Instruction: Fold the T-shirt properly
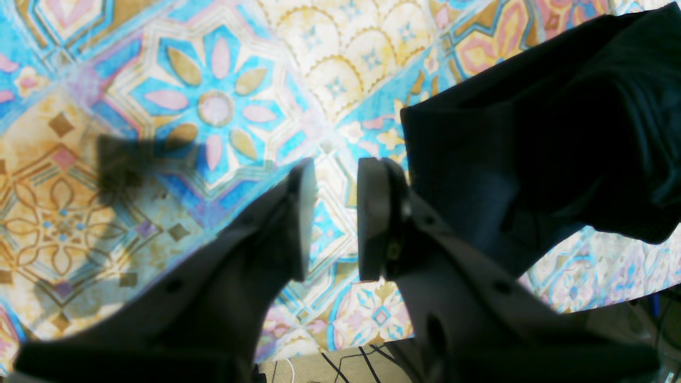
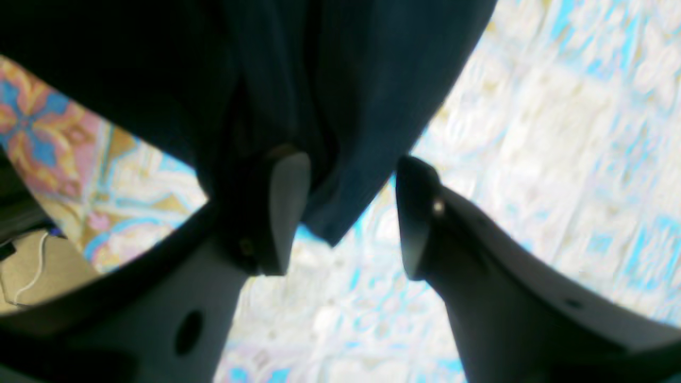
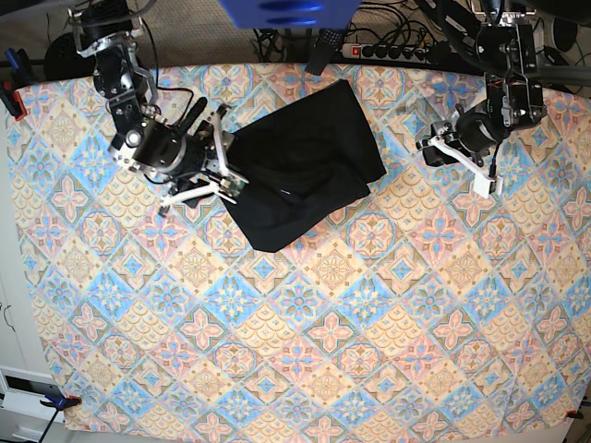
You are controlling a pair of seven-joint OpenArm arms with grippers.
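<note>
The black T-shirt [image 3: 305,166] lies bunched and partly folded on the patterned tablecloth [image 3: 323,323], at the back centre-left. My right gripper [image 3: 229,161] is at the shirt's left edge. In the right wrist view the gripper [image 2: 351,165] is open, with a corner of the T-shirt [image 2: 346,106] lying between its fingers and against the left pad [image 2: 287,207], not pinched. My left gripper [image 3: 457,164] is to the right of the shirt, apart from it. In the left wrist view it [image 1: 338,170] is open by a narrow gap and empty, with the T-shirt [image 1: 532,138] to its right.
A power strip [image 3: 388,51] and cables lie beyond the table's left edge. A red clamp [image 3: 9,97] grips the left edge. A blue object [image 3: 286,11] hangs over the back centre. The tablecloth [image 1: 213,106] lies bare under the left gripper.
</note>
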